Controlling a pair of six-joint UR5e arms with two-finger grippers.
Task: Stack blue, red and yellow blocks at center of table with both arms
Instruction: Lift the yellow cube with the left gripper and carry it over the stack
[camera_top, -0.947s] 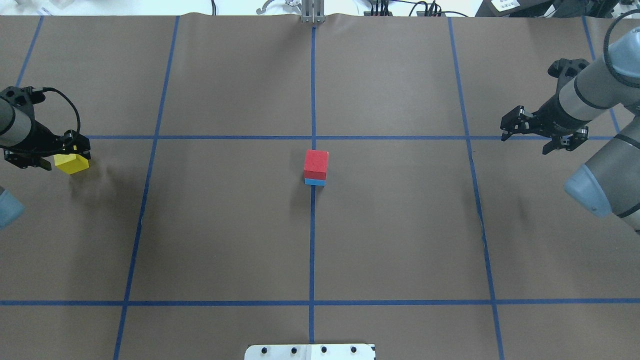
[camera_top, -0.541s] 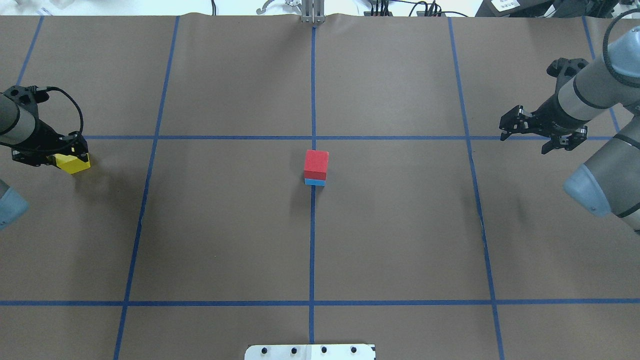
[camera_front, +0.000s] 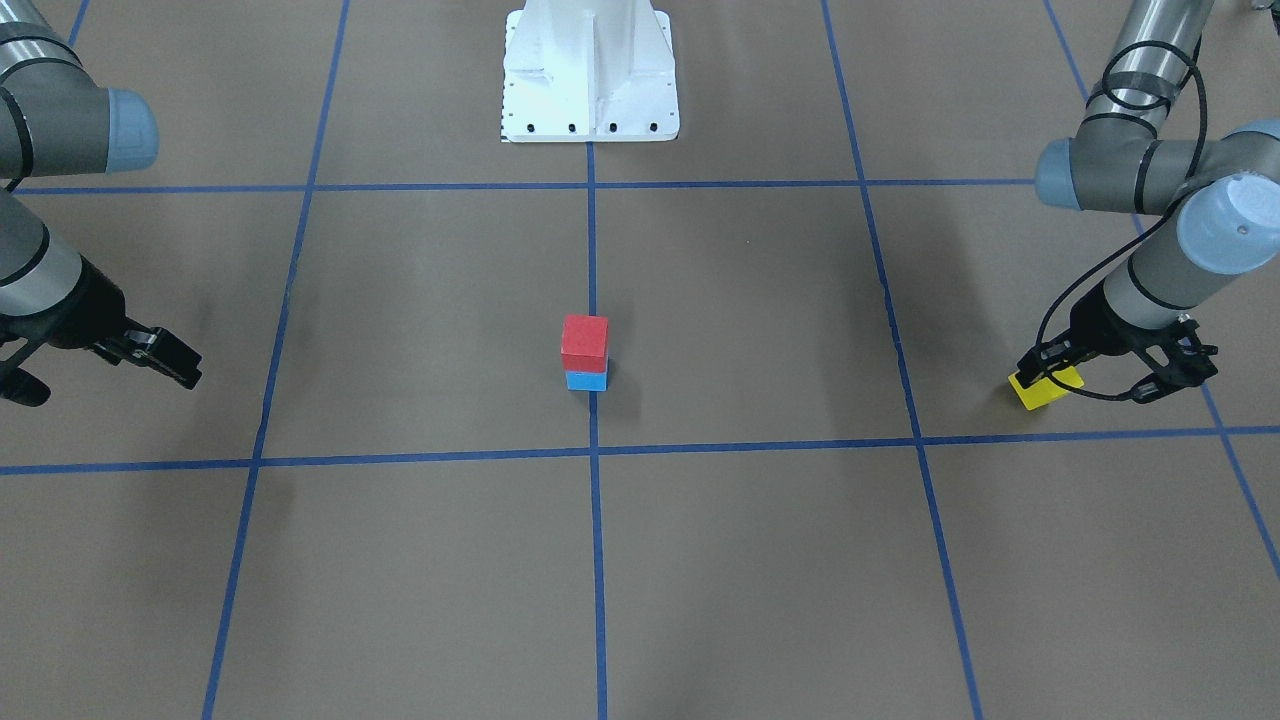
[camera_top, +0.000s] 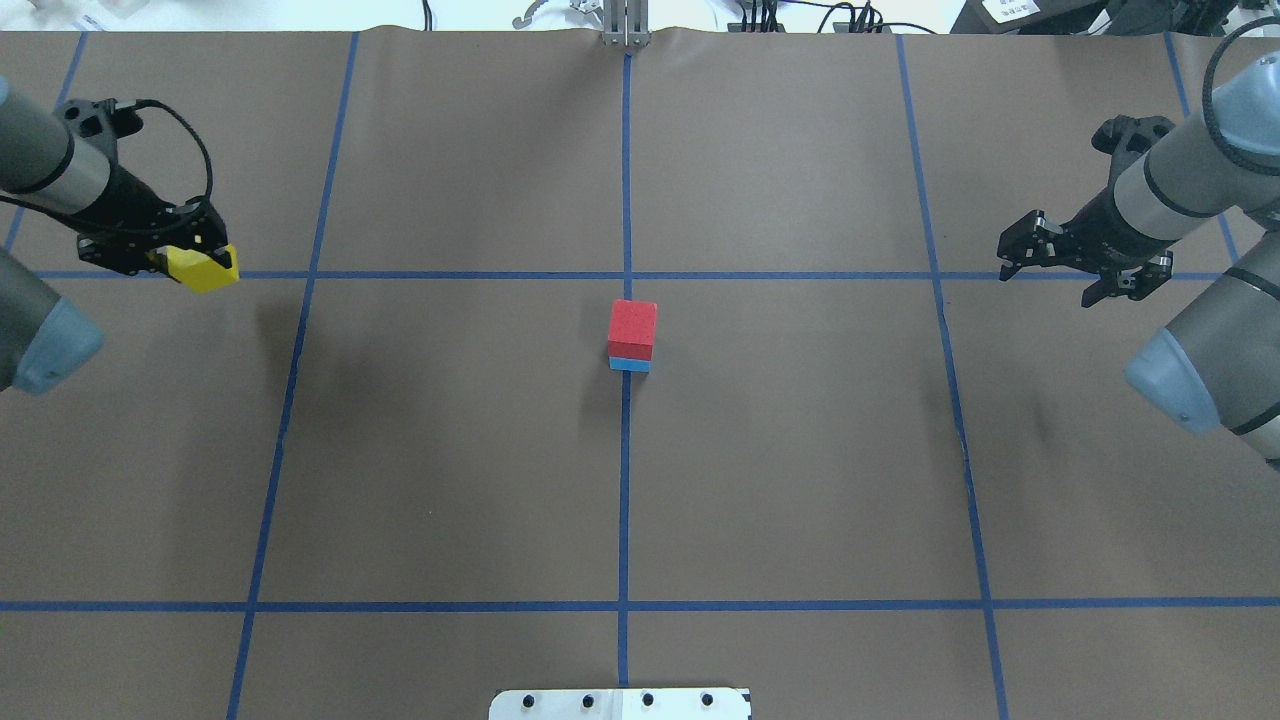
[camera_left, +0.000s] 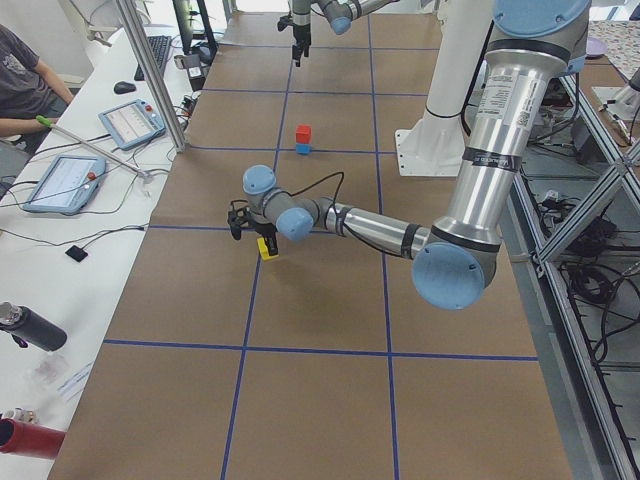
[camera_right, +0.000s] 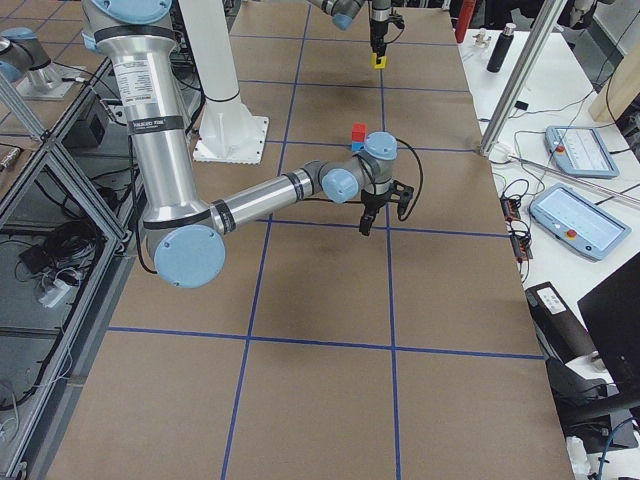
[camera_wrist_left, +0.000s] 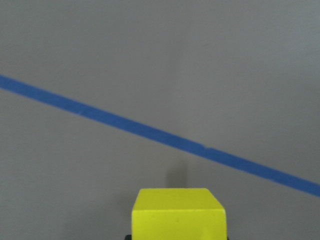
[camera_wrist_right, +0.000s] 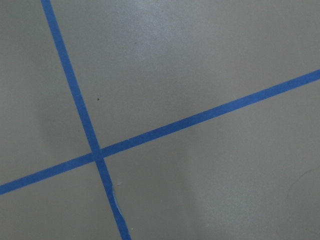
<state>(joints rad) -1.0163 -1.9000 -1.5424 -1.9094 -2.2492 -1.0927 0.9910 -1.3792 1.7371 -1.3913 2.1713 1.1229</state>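
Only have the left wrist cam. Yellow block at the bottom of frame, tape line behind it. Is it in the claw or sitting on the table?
Observer: In the claw. Overhead shows the left claw shut on the yellow block. Its shadow falls apart from it on the table, so it looks lifted.
Operator: Stack state?
Observer: The red block sits on the blue block, on the centre tape line.
Operator: Right arm in the way?
Observer: No. The right claw is open and empty, far out at the table's right side.
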